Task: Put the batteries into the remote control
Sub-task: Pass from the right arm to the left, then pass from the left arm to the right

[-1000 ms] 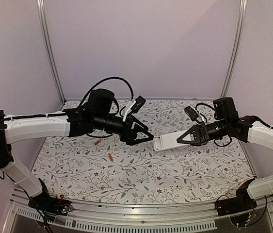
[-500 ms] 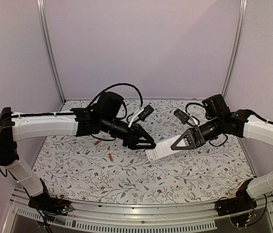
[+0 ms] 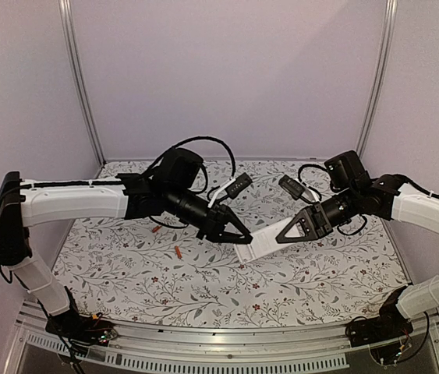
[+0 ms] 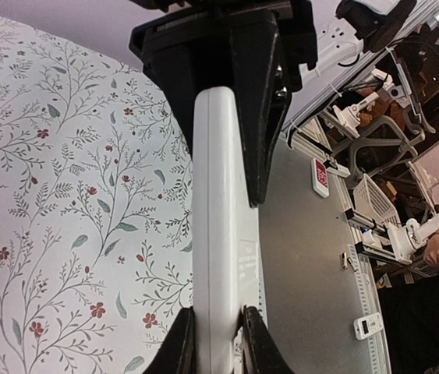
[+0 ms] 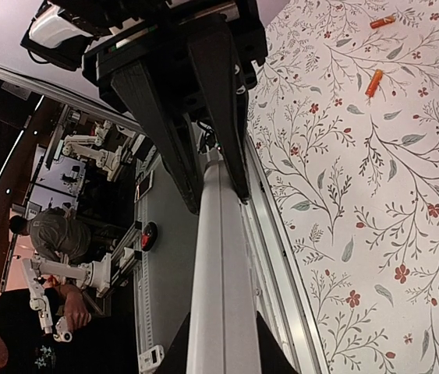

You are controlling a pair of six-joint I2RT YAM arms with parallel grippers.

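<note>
The remote control [image 3: 260, 243], a slim white handset, hangs above the middle of the table between both arms. My right gripper [image 3: 285, 234] is shut on its right end; in the right wrist view the remote control [image 5: 221, 265] runs up from between my right gripper's [image 5: 221, 336] fingers. My left gripper [image 3: 241, 236] grips the other end: in the left wrist view its fingers press both long sides of the remote control [image 4: 219, 218] at my left gripper [image 4: 217, 331]. Two orange batteries lie on the cloth left of centre, one battery [image 3: 156, 229] behind the other battery [image 3: 178, 252]; the right wrist view also shows them, a battery [image 5: 373, 82] and a battery [image 5: 382, 22].
A floral cloth [image 3: 227, 284] covers the table. An aluminium rail [image 3: 227, 336] runs along the near edge. Plain booth walls with metal posts [image 3: 79, 86] close in the back and sides. Cables loop above both wrists.
My left arm has swung right and its open jaws have closed on the remote's free end. My right arm has brought the remote a little nearer the table's near edge.
</note>
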